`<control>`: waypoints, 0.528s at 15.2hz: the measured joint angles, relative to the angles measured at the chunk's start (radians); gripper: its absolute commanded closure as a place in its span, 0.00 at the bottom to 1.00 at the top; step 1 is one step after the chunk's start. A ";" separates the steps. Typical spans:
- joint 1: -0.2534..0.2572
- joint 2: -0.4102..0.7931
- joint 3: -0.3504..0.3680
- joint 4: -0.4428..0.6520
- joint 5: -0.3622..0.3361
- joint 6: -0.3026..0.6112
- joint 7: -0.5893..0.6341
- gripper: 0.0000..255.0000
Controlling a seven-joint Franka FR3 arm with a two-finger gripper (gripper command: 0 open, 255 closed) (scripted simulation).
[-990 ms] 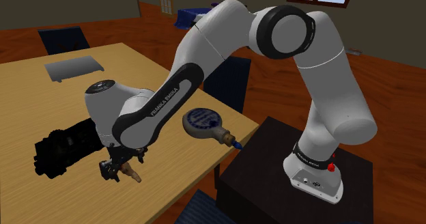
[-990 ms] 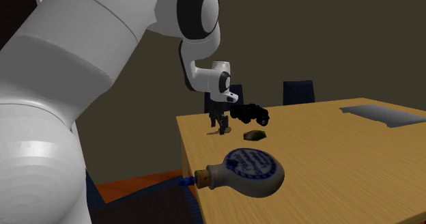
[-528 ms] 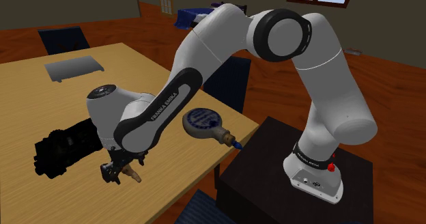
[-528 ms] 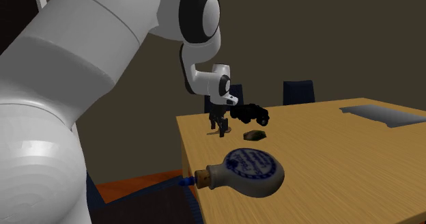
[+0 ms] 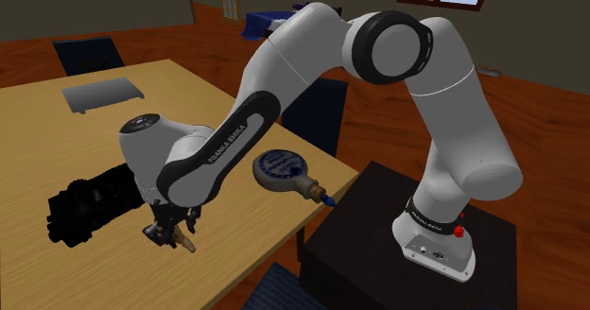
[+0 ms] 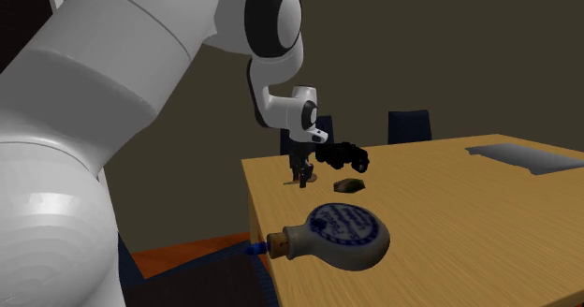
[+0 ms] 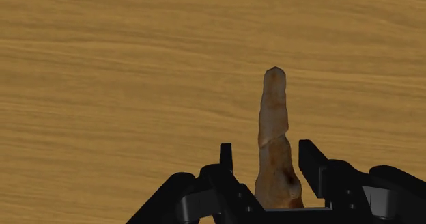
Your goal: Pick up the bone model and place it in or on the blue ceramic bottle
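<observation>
Bone model [image 7: 276,141] lies on the wooden table [image 5: 57,138], apart from the blue-patterned bottle [image 5: 281,169] on its side. The black gripper [image 7: 267,149] straddles its near end, fingers apart, unclamped. Its long axis crosses their closing line.

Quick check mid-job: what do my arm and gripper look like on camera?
White rounded arm with dark joint rings, white FRANKA EMIKA lettering along the forearm, and a small red button at its base. All-black gripper with two short, blocky jaws.
</observation>
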 measured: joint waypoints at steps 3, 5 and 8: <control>0.001 0.003 0.000 0.007 -0.001 -0.005 -0.001 1.00; -0.002 -0.003 0.001 0.000 0.001 0.004 -0.001 1.00; -0.003 -0.019 0.012 -0.002 0.009 -0.007 -0.005 1.00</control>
